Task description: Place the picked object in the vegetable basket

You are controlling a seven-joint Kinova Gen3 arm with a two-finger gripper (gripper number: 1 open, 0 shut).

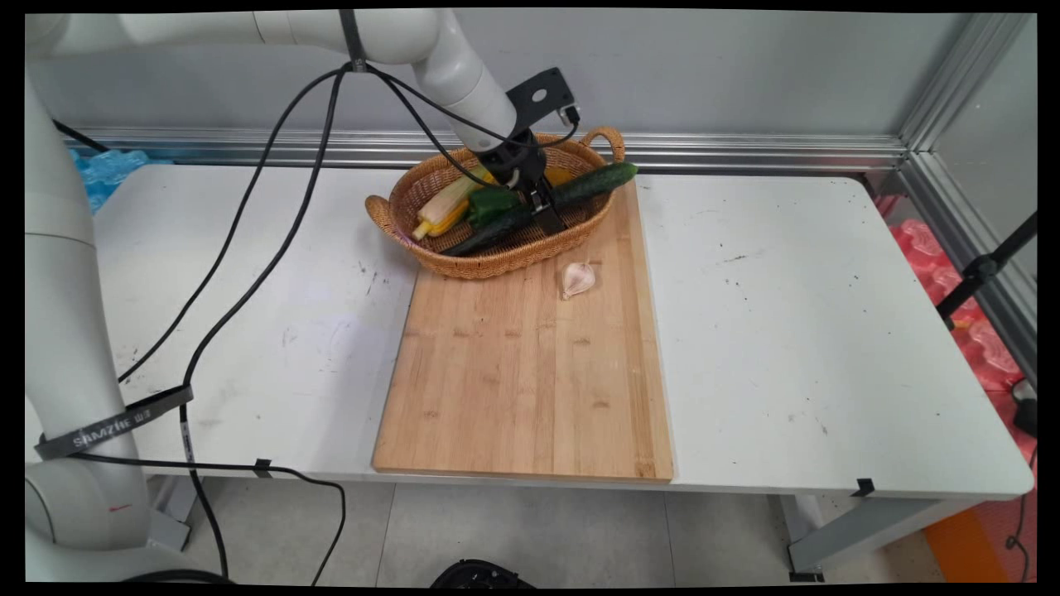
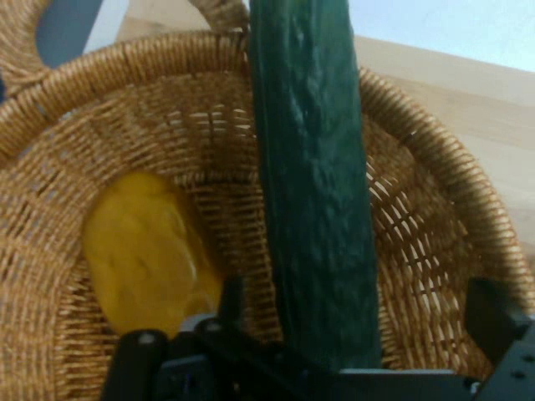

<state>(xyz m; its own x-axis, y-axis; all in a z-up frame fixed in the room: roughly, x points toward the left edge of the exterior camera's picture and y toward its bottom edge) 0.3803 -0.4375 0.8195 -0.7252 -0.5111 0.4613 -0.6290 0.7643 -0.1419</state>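
My gripper [image 1: 538,203] reaches down into a wicker basket [image 1: 497,258] at the far end of a wooden cutting board [image 1: 530,381]. It is open and straddles a long dark green cucumber [image 1: 598,181] that lies slantwise across the basket, one end over the rim. In the hand view the cucumber [image 2: 313,192] runs up between the two fingers of the gripper [image 2: 359,309], with a gap on each side. A yellow vegetable [image 2: 146,259] lies on the basket [image 2: 435,209] floor just left of it. Corn [image 1: 443,211] and a green pepper [image 1: 493,204] lie to the left.
A garlic bulb [image 1: 577,278] lies on the board just in front of the basket. Black cables [image 1: 248,248] hang from the arm over the table's left half. The white table [image 1: 828,331] ends at a metal rail along the back wall.
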